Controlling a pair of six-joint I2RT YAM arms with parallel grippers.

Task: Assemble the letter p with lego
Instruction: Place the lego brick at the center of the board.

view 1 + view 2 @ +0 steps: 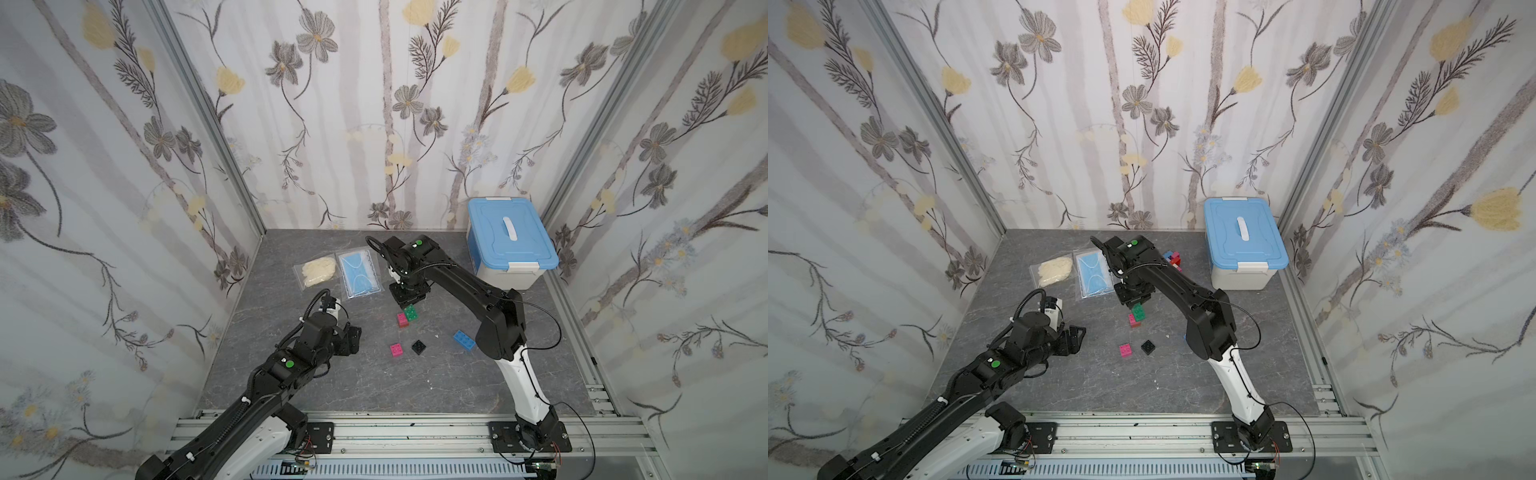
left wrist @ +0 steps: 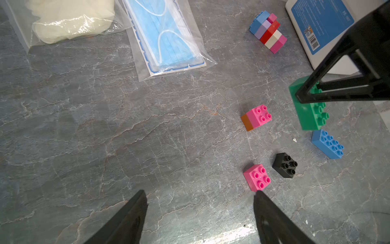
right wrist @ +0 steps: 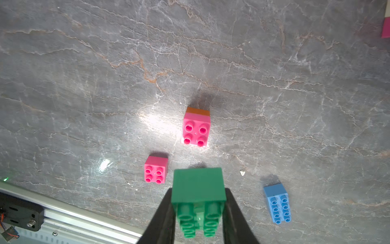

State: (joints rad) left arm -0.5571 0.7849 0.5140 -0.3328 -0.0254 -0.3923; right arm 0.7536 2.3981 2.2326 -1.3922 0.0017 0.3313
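Right pincer [image 3: 198, 190]: closed on the long green brick [image 3: 197, 181], one jaw on each long side wall. The brick hangs above the desk [image 2: 105, 126], close to the pink-on-orange pair [image 2: 258, 116]. I cannot tell whether it touches anything below.

Left pincer [image 2: 199, 192]: jaws wide, nothing between them, well above bare desk. One tip only looks near the loose pink brick [image 2: 256, 177].

Other bricks on the desk:
- black brick [image 2: 285, 164], square, just beside the loose pink one
- blue brick [image 2: 327, 144], long, eight studs, a little apart
- joined cluster [image 2: 269, 31] in blue, lavender, red, cream and pink, lying near the white box [image 1: 509, 237]

Handling, my judgement:
- The bricks are hard, glossy moulded plastic, light and stiff, so nothing should crush.
- The smooth walls could slip or twist in a narrow grip.
- The flat opposite side walls are the best place to hold. Studs and corners are not.
- Keeping the studs and the hollow underside free lets a brick press down square on its mate.
- A skewed brick will likely sit on the studs without seating.

Surroundings:
- The desk is a flat sheet printed like grey veined stone, with a slight sheen.
- A bag of gloves [image 2: 69, 21] and a bag of masks [image 2: 166, 38] lie off to the side, soft, crinkly and clear.
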